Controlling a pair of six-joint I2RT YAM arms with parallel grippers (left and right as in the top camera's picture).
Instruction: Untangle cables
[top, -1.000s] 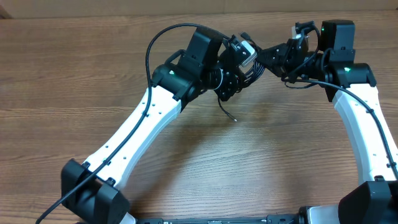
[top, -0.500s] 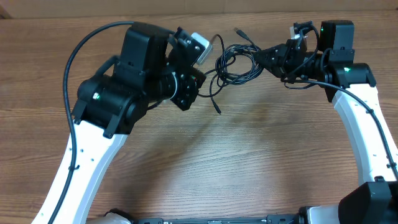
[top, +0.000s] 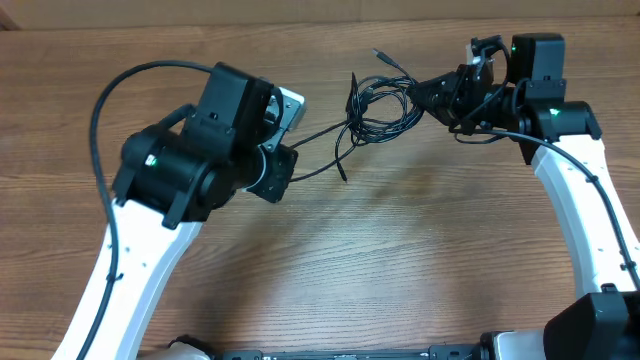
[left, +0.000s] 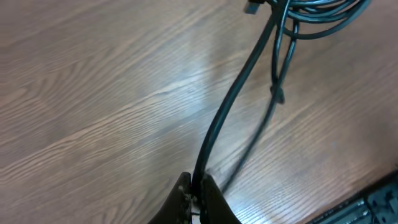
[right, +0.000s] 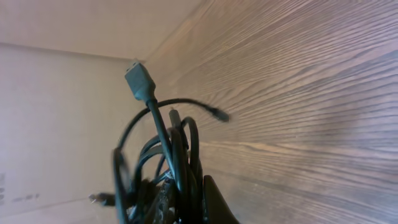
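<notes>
A tangle of thin black cables (top: 380, 108) hangs above the table between my two arms. My right gripper (top: 432, 96) is shut on the right side of the bundle; in the right wrist view the looped cords (right: 171, 158) run between its fingers (right: 186, 205), with a grey plug (right: 138, 79) sticking up. My left gripper (top: 292, 152) is shut on one strand (top: 318, 130) that stretches taut from the tangle. In the left wrist view that strand (left: 233, 102) rises from the closed fingers (left: 196, 190) to the bundle. A loose end (top: 340, 165) dangles below.
The wooden table (top: 420, 250) lies under both arms. A light wall or board (right: 56, 124) stands behind the table's far edge in the right wrist view. Thicker black cables run along each arm.
My left gripper has pulled away to the left with one strand, drawing it taut out of the tangle. The bundle has opened up. The right gripper has stayed put.
</notes>
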